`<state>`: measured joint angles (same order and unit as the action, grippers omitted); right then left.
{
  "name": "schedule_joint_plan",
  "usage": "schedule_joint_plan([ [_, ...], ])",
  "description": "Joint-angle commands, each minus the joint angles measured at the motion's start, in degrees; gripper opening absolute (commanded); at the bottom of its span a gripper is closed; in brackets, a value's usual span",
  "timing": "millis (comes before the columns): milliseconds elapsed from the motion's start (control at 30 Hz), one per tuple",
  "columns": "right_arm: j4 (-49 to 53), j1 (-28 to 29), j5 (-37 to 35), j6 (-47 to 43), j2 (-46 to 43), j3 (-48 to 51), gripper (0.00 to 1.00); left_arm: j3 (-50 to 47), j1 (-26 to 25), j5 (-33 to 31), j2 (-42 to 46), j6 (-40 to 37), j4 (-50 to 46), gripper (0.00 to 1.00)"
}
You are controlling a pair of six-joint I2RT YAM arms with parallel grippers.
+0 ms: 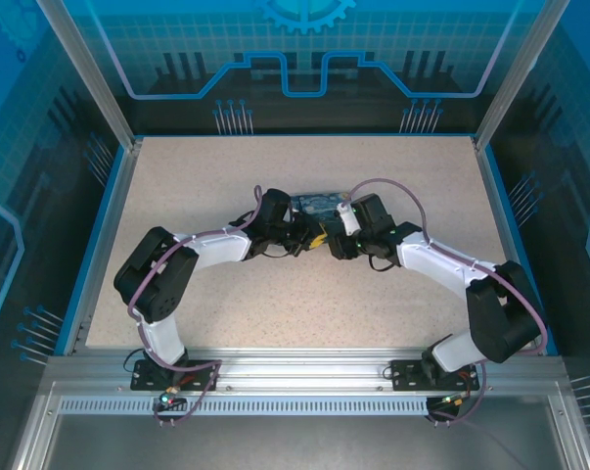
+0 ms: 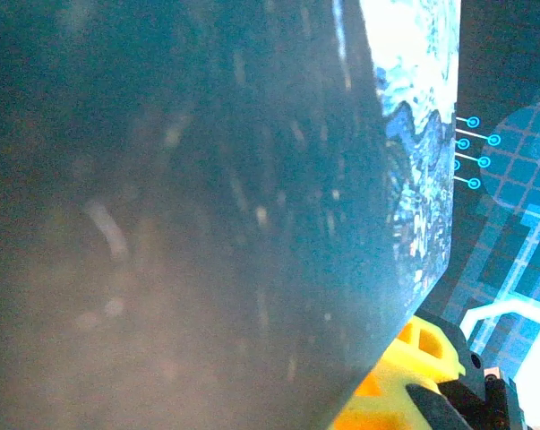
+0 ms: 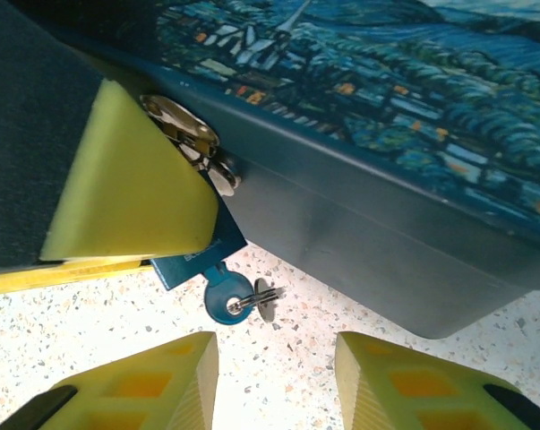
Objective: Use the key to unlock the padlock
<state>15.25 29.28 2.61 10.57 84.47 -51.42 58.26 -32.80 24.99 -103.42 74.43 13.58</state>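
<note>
Peering out between the yellow fingers [image 3: 162, 385] of the right gripper [image 3: 278, 381]: spread wide, holding nothing, low over the speckled table [image 3: 72, 322]. Just ahead, spotting the key [image 3: 264, 296] hanging above that table, thin silvery metal on a ring with a round blue fob [image 3: 223, 301], just beside the front wall of the blue box [image 3: 368, 233]. Higher up on that wall, finding the latch [image 3: 187, 134], shiny, tucked against a yellow finger [image 3: 117, 179] of the left gripper [image 1: 312, 237] (pinching it or merely braced beside it? cannot tell). Expect light, stiff, slick metal in both, and expect swinging from the latch unless pinned by its body. Better to take the key by the fob end and leave the blade free; tricky, hanging as it does. Counting now: one latch, one box, one key for certain, one fob, one dark-blue tag [image 3: 187, 258].
</note>
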Motion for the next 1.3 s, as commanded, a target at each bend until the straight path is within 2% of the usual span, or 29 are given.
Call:
schedule_joint_plan([
  [0,-1.7,1.4,-0.6,-1.8,0.3,-0.7,0.39,1.9,-0.1,2.3,1.5,-0.8,-1.2,0.00],
  [500,-6.1,1.6,-1.1,-0.9,2.7,-0.9,0.34,2.5,-0.1,2.8,1.7,-0.5,-2.0,0.00],
  [833,-8.1,1.1,-0.1,-0.4,3.2,-0.3,0.23,2.9,-0.1,2.8,1.7,-0.5,-2.4,0.00],
  [1100,-9.1,-0.6,4.3,0.8,2.2,0.6,0.10,2.7,-0.1,2.7,1.7,-0.7,-2.5,0.00],
  [1267,-10.3,-3.4,12.7,3.1,1.7,0.7,0.01,2.3,-0.1,2.4,1.7,-0.7,-2.3,0.00],
])
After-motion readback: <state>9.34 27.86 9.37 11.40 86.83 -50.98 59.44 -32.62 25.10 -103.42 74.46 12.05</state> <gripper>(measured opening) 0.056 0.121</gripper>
